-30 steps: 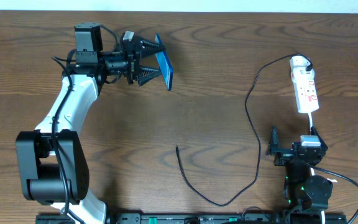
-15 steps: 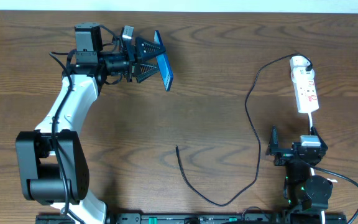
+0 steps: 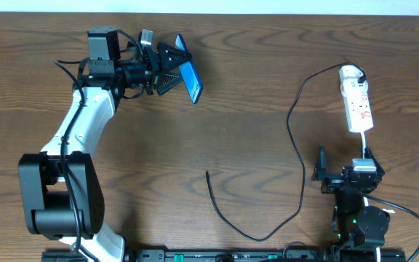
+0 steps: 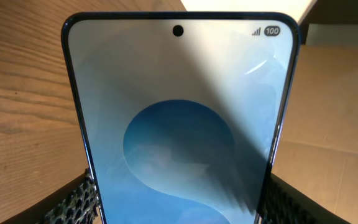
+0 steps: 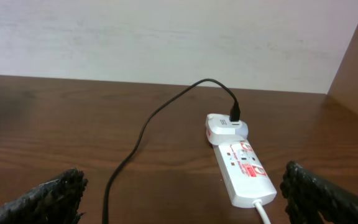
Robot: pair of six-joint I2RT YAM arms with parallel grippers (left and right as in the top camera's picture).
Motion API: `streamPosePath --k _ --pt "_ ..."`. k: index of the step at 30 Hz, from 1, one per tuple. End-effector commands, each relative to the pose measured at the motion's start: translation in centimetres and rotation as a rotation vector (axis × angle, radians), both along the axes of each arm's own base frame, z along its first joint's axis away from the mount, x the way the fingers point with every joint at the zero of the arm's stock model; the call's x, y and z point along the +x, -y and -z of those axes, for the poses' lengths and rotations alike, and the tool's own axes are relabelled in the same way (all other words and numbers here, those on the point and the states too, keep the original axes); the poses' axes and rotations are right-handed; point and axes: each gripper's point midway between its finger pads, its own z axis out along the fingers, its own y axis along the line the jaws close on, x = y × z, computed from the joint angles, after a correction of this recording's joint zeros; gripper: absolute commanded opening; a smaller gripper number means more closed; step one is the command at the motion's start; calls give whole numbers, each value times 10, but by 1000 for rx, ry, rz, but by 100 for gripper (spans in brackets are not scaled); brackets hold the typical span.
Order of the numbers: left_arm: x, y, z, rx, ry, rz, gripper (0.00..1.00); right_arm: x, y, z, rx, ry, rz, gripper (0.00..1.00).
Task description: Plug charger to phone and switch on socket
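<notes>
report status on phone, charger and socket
Left gripper clamped on phone, lifted and tilted. Right gripper open, empty, facing socket. Charger tip loose on table, not in phone. Nothing between tip and phone.

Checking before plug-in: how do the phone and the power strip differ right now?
The phone is held tilted on edge in the left gripper; the power strip lies flat on the table. The phone shows a blue screen; the power strip is white with red markings. The black cable runs from the power strip, but its free end lies far from the phone. Both are slim rectangles.
</notes>
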Motion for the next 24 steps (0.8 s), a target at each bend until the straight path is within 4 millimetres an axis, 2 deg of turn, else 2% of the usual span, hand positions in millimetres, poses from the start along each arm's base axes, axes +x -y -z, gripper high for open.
streamPosePath --k 1,6,8,11,19,24 --pt "1 -3 -11 -1 14 -20 7 0 -1 5 -12 -21 -3 99" --pt "1 -3 -10 -4 -1 -28 7 0 -1 7 -12 -27 -3 99" --pt "4 -4 -9 -5 -29 -52 7 0 -1 -2 -14 8 -3 99" --pt "5 -5 -8 -6 -48 -69 7 0 0 -3 -15 13 -1 99" --pt "10 -5 -15 -31 -48 -87 7 -2 -11 -49 11 202 -61 99" --pt "16 -8 -17 -53 -90 -132 7 -4 -25 -54 102 218 -148 99"
